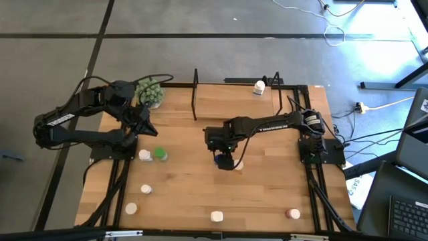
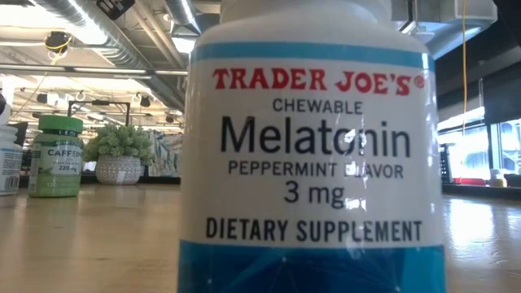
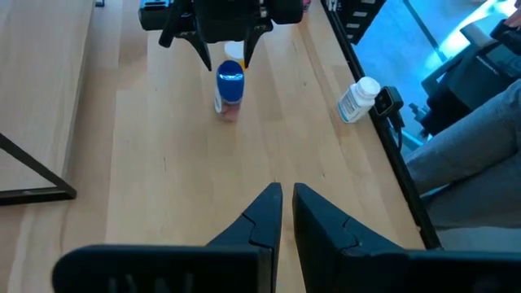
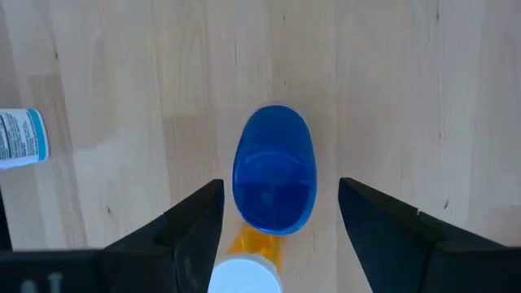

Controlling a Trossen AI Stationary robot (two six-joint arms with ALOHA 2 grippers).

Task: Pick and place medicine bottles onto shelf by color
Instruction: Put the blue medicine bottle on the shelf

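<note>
Your right gripper [image 1: 225,161] hangs over mid-table with its fingers spread wide, straddling the blue-capped bottle [image 4: 274,168] without touching it. An orange bottle [image 4: 247,262] lies just beside it. Your left gripper [image 1: 143,124] waits pressed together near the table's left edge, beside the green bottle [image 1: 160,153].

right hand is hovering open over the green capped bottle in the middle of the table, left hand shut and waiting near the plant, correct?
Not quite: the bottle under the right hand has a blue cap, not green, as the right wrist view shows. The rest holds: that hand is open above it at mid-table, and the left hand is shut, waiting near the plant.
</note>
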